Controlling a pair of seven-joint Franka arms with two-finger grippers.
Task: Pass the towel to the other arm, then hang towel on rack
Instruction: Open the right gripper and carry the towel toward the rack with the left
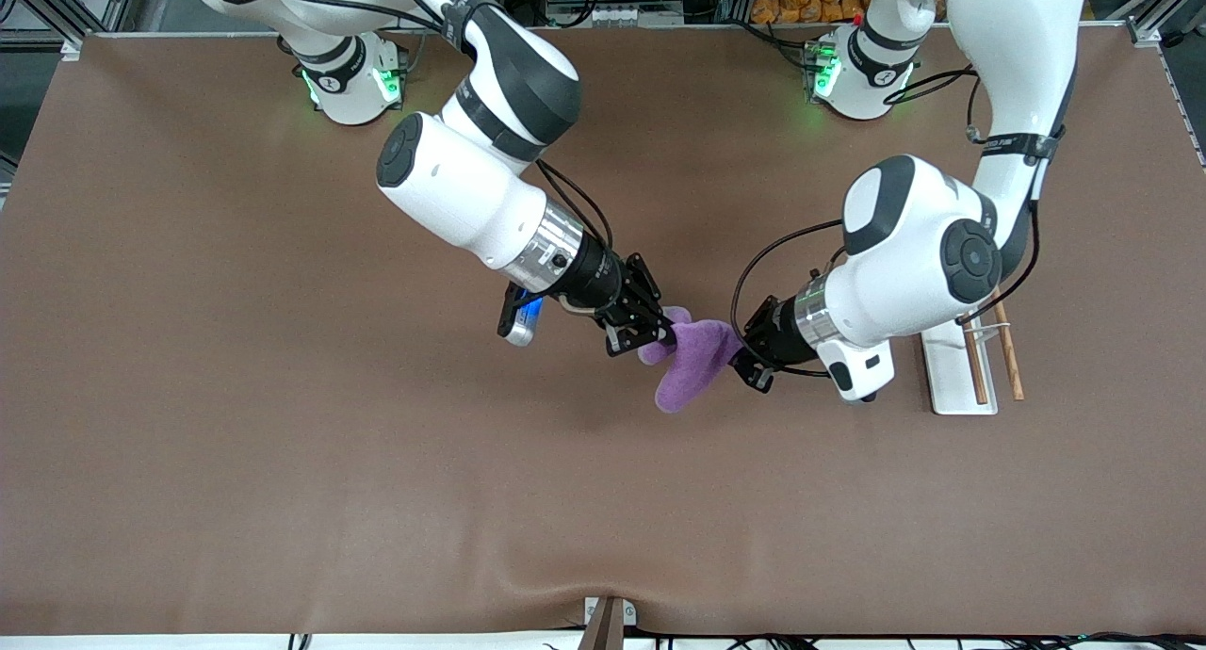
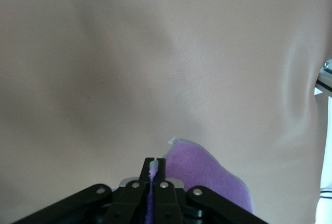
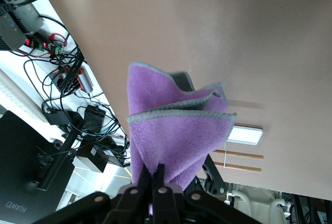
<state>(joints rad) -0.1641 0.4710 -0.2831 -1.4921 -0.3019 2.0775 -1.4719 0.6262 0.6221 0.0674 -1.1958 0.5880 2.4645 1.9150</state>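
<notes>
The purple towel [image 1: 692,363] hangs in the air over the middle of the table, stretched between both grippers. My right gripper [image 1: 660,334] is shut on the towel's end toward the right arm; in the right wrist view [image 3: 155,169] the folded towel [image 3: 176,130] rises from its closed fingers. My left gripper [image 1: 740,349] is shut on the other end; in the left wrist view [image 2: 154,164] a thin towel edge is pinched between the fingers, with the rest of the towel [image 2: 207,175] beside them. The rack [image 1: 961,367], a white base with two brown rods, stands on the table beside the left arm's wrist.
A brown mat [image 1: 283,443] covers the table. The rack also shows in the right wrist view [image 3: 245,135]. A small clamp [image 1: 608,622] sits at the table edge nearest the front camera. Cables and electronics [image 3: 62,79] lie off the table edge.
</notes>
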